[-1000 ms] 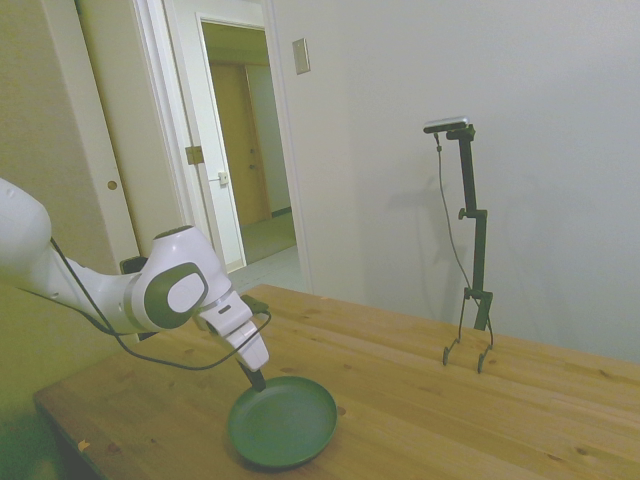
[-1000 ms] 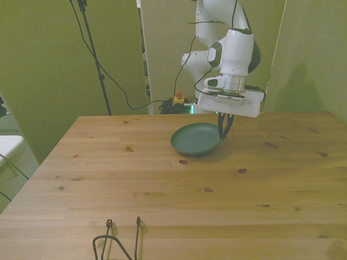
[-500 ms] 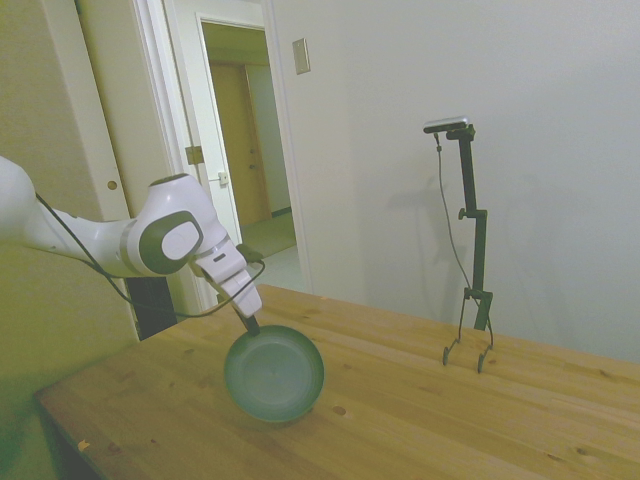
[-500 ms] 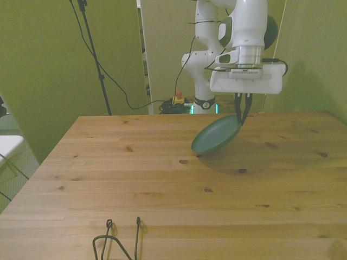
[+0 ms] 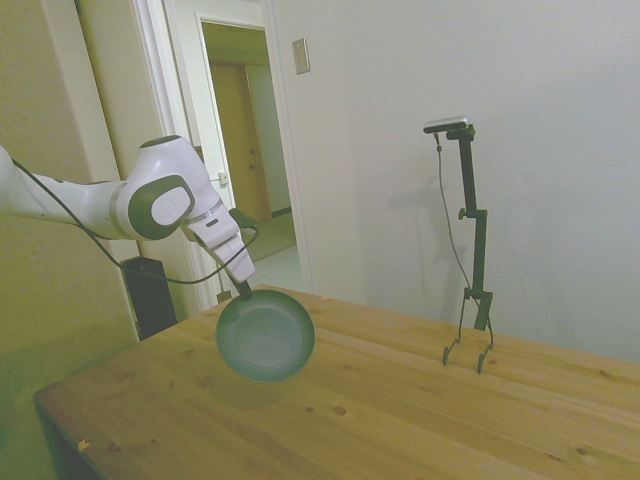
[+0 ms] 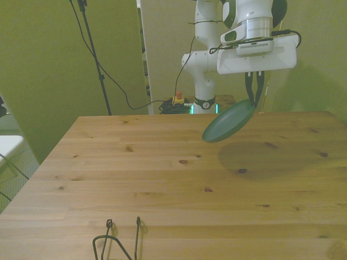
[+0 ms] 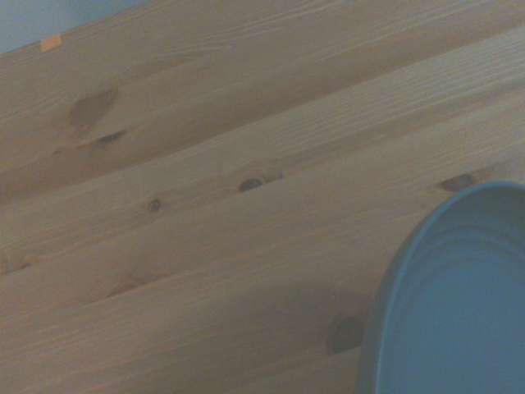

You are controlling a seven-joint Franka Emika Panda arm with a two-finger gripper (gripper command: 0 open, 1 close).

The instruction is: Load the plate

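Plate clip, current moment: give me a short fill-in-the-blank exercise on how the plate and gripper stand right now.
1. The gripper holds the plate by its ____.
2. The plate hangs tilted, clear ____ the table.
3. On the wood beneath the plate lies its dark ____.
4. The plate's colour is dark ____.

Missing words: rim; above; shadow; green

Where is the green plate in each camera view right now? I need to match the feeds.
Side view: the plate hangs tilted off the table, left of centre, held at its rim by the gripper.
Front view: plate upper right of centre, its shadow on the wood below.
Wrist view: plate fills one corner.
Shared landmark: the wooden table.
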